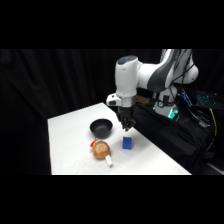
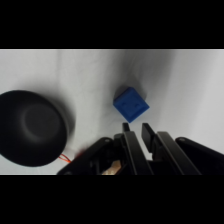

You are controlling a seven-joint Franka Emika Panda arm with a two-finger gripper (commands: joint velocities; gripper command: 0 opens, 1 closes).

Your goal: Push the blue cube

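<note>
The white arm [image 1: 150,75] reaches down from the upper right, its gripper [image 1: 127,127] pointing downward, fingers nearly together.

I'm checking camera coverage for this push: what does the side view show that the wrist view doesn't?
Only the side view shows the arm's body, the table's edges and the whole round tan-and-red object. Only the wrist view shows the narrow gap between the jaws from behind. Both show the gripper, the blue cube and the black bowl.
</note>
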